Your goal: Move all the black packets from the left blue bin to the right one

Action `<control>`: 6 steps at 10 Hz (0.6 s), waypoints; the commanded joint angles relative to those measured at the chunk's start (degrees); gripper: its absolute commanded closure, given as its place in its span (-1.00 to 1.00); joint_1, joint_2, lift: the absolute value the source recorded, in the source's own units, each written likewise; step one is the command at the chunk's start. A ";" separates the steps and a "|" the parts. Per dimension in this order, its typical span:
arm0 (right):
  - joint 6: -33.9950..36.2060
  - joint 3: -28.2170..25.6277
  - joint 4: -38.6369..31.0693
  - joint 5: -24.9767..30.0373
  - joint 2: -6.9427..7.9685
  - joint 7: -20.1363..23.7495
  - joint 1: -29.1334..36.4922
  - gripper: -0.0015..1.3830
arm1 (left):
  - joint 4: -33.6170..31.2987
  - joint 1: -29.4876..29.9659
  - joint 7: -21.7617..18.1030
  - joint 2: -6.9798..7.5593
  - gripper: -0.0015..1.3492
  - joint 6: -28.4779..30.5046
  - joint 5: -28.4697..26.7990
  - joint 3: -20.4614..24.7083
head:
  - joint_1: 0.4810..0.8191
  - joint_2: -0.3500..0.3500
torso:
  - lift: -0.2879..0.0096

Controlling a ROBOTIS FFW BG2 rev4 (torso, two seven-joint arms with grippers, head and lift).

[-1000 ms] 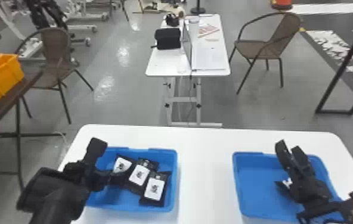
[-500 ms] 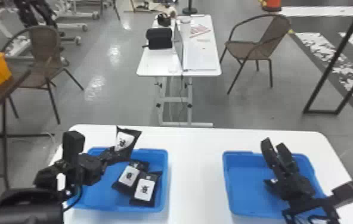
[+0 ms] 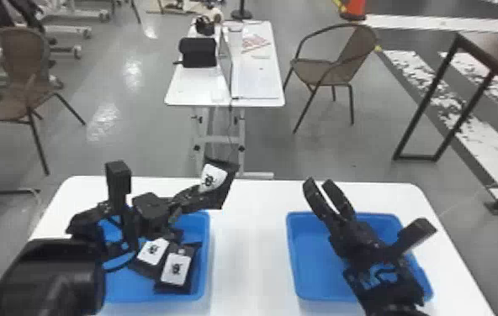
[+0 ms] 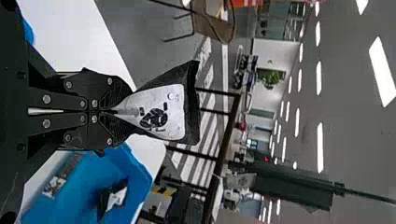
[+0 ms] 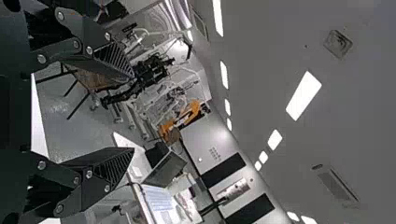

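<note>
My left gripper point(image 3: 193, 197) is shut on a black packet point(image 3: 213, 180) with a white label, raised over the far right corner of the left blue bin point(image 3: 205, 256). In the left wrist view the left gripper point(image 4: 122, 111) pinches one end of that packet point(image 4: 161, 112). Two more packets, one point(image 3: 151, 251) partly under the other point(image 3: 175, 269), lie in the left bin. My right gripper point(image 3: 324, 195) is open and empty above the right blue bin point(image 3: 309, 256); its parted fingers also show in the right wrist view point(image 5: 133, 112). A packet point(image 4: 116, 198) lies in the left bin in the left wrist view.
Both bins stand on a white table point(image 3: 252, 243), with a gap between them. Beyond it are a smaller white table point(image 3: 256, 84) with a black case point(image 3: 197, 52), and brown chairs point(image 3: 336, 69). The right arm covers part of the right bin.
The left gripper has lifted its packet out of the left bin and carried it rightward. The head view has shifted; the right gripper stays over the right bin.
</note>
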 commanded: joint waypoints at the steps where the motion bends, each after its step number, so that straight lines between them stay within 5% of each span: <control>1: 0.02 1.28 -0.35 0.37 -0.01 0.27 -1.06 -0.30 | 5.96 -4.91 -0.92 -0.73 0.79 -1.04 -0.64 -3.31 | 0.27 -0.23 | 0.94; 6: 1.86 7.17 -1.23 1.42 0.70 0.35 -4.14 -0.31 | 13.08 -10.44 -2.15 -2.66 0.79 -0.96 4.19 -8.76 | 0.27 -0.23 | 0.94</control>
